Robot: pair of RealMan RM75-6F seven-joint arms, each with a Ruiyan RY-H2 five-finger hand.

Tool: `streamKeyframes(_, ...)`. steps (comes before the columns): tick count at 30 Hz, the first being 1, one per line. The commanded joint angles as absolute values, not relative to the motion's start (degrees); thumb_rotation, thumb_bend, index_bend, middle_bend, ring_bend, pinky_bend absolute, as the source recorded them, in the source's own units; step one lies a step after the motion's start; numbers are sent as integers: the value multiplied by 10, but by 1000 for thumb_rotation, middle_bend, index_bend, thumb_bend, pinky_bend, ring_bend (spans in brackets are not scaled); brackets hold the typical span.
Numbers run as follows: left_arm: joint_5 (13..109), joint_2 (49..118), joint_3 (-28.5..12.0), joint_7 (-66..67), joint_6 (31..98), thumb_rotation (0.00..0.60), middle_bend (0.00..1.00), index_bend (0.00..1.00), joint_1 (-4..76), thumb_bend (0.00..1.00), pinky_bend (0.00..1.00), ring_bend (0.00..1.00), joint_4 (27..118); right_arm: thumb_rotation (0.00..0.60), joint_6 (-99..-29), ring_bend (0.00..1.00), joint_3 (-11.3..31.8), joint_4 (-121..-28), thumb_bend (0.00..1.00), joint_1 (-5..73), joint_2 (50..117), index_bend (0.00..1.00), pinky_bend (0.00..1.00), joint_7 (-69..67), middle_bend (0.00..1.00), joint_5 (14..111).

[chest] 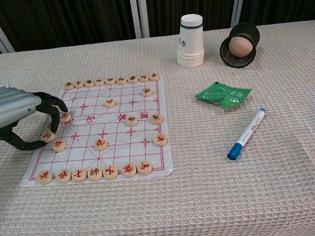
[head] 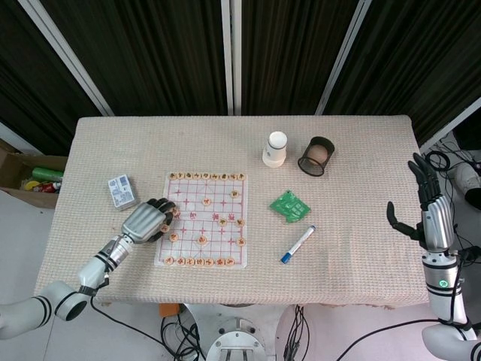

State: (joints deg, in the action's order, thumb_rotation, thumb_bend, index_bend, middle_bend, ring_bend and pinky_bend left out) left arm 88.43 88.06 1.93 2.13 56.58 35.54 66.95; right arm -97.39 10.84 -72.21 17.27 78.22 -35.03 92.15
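A paper Chinese chess board [head: 213, 210] [chest: 117, 108] lies left of the table's middle, with round wooden pieces in rows along its far and near edges and several scattered between. My left hand [head: 147, 221] [chest: 9, 110] rests over the board's left edge, its fingers curled down around a piece [chest: 48, 136]; the thumb sits just left of that piece. Whether the piece is pinched cannot be told. My right hand [head: 430, 214] hovers past the table's right edge with fingers spread and nothing in it; only the head view shows it.
A stack of paper cups [head: 276, 149] [chest: 192, 40] stands behind the board. Beside it a black cup [head: 318, 156] [chest: 240, 44] lies on its side with an egg inside. A green packet [chest: 223, 95], a blue-capped marker [chest: 247, 134] and a small card box [head: 121, 191] also lie on the table.
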Motion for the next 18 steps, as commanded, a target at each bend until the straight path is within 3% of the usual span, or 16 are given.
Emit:
streamKeyframes(1, 884, 879, 18, 18, 569, 600, 175, 532, 354, 330, 272, 143, 673, 600, -975, 0, 109, -722, 459, 172, 782, 0, 0, -350, 0, 922)
streamKeyframes(10, 892, 863, 11, 15, 594, 600, 175, 541, 354, 349, 272, 143, 698, 600, -975, 0, 108, -718, 461, 171, 781, 0, 0, -351, 0, 921)
streamKeyframes(18, 865, 870, -5, 12, 555, 600, 175, 541, 371, 353, 272, 143, 680, 600, -976, 0, 107, -719, 464, 171, 782, 0, 0, -350, 0, 923)
